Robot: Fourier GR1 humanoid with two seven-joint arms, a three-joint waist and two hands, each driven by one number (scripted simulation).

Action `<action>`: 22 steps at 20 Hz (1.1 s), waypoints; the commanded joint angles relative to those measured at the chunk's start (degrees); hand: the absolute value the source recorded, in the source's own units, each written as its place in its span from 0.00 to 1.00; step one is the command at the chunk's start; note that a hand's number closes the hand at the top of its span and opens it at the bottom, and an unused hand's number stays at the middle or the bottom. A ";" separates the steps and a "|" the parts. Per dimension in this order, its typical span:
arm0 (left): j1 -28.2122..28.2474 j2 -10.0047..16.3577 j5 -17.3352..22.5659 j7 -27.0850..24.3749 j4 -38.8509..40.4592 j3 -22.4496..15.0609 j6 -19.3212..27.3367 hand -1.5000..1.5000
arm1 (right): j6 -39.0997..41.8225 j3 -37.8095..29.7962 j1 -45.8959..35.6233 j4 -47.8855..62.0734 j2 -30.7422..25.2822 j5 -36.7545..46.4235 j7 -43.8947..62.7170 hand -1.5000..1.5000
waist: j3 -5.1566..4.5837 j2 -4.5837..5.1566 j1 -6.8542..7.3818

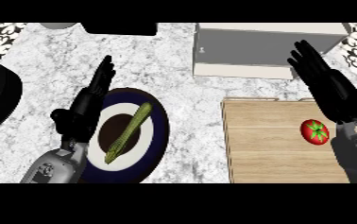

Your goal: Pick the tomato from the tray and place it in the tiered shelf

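Well, nearest the robot lies the wooden tray (272, 142), and the tomato (315, 131) sits toward its right side, green stem upward, with nothing touching it. The right hand (326, 83) is open, fingers straight and holding nothing. It hangs beyond the tomato, its fingers crossing the shelf's right part in this view, while the wrist passes just beside the fruit.

The step in hand is, I judge, the grasp, not yet begun. To do it well, the hand should draw back toward the robot until the palm is above the tomato. It should then come down with thumb and fingers spread to either side, closing only once they bracket the round body. A tomato is smooth and apt to roll on flat wood, so a sideways nudge from the wrist is to be avoided.

At the left, the left hand (87, 106) rests open beside the plate (159, 124), which bears a green vegetable (129, 133). Farthest, the tiered shelf (244, 48) stands just past the tray, so the carry looks to be short, forward and a little left.
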 commanded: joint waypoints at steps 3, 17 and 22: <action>5.88 0.89 5.02 2.75 5.45 4.82 -1.05 0.50 | 10.61 -7.06 -0.05 -0.23 -12.91 1.08 -6.64 1.00 | 1.58 0.14 -1.67; 9.75 2.78 12.96 6.98 14.04 9.50 -9.01 0.50 | 32.42 -9.51 0.38 33.09 -33.40 19.33 -39.23 0.00 | 1.79 0.71 0.33; 7.72 0.77 11.45 5.89 17.89 9.30 -8.56 0.50 | 39.33 -4.65 -3.16 31.30 -37.35 24.16 -40.77 0.00 | 1.62 0.45 -0.46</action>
